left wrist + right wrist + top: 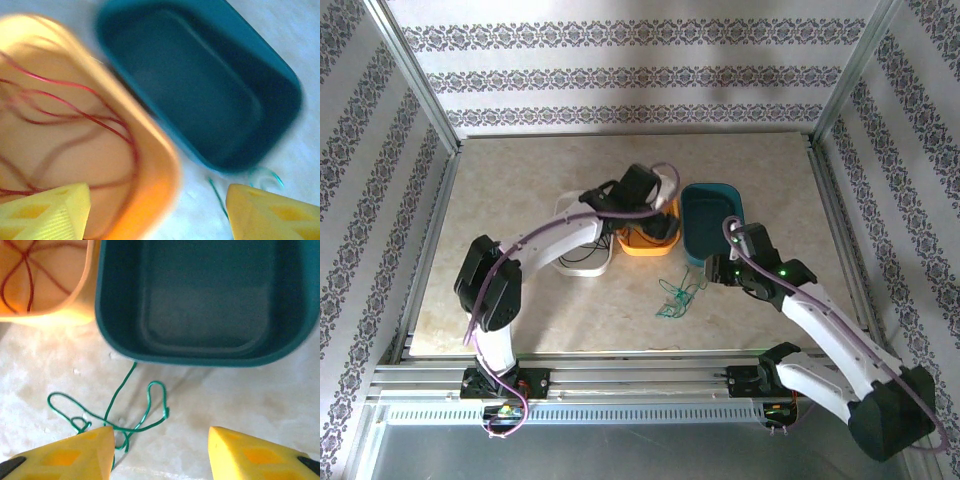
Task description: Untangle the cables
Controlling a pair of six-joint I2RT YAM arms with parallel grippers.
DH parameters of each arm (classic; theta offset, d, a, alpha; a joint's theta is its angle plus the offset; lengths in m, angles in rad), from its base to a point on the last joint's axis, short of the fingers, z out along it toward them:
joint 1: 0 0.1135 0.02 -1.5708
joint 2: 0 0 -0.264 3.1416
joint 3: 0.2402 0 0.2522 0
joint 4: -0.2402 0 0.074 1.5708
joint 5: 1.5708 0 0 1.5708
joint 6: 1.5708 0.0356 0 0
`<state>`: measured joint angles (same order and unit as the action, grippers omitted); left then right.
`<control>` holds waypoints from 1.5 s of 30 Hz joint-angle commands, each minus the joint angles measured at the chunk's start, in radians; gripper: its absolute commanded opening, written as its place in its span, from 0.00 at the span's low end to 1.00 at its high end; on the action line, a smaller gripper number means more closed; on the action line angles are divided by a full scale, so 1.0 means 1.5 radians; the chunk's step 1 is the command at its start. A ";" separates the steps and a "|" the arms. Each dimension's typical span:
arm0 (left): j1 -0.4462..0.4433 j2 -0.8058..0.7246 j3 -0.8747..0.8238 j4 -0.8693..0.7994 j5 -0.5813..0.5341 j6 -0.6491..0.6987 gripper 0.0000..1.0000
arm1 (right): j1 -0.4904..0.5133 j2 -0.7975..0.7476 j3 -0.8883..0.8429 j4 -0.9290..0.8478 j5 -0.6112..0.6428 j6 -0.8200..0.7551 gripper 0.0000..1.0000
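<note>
Nearest the arms, the right gripper (160,434) hovers with jaws well apart and nothing between them, one yellow finger (75,455) covering the tail of a green cable (119,392) looped on the table (520,200) just short of a teal tub (200,357). Beyond, the left gripper (157,200), jaws wide and gripping nothing, hangs over an orange tub (150,150) holding a blurred red cable (75,107). Dark strands (582,252), hard to make out, lie in a white tub (582,270)
</note>
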<state>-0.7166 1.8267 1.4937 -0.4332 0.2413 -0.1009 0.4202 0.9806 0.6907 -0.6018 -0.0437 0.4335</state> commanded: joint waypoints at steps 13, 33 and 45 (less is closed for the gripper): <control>-0.104 -0.005 -0.171 0.118 0.072 0.110 0.69 | 0.024 0.215 0.037 0.027 0.009 -0.037 0.41; -0.124 0.095 -0.092 0.120 0.139 0.170 0.66 | -0.012 0.241 0.010 0.108 -0.015 -0.030 0.00; -0.125 0.136 -0.088 0.105 0.139 0.171 0.44 | -0.043 0.184 0.016 0.077 -0.053 -0.029 0.00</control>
<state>-0.8890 2.0014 1.3834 -0.2420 0.4484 0.1322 0.3748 1.3212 0.7094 -0.4942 -0.0731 0.3893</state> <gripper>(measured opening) 0.441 0.043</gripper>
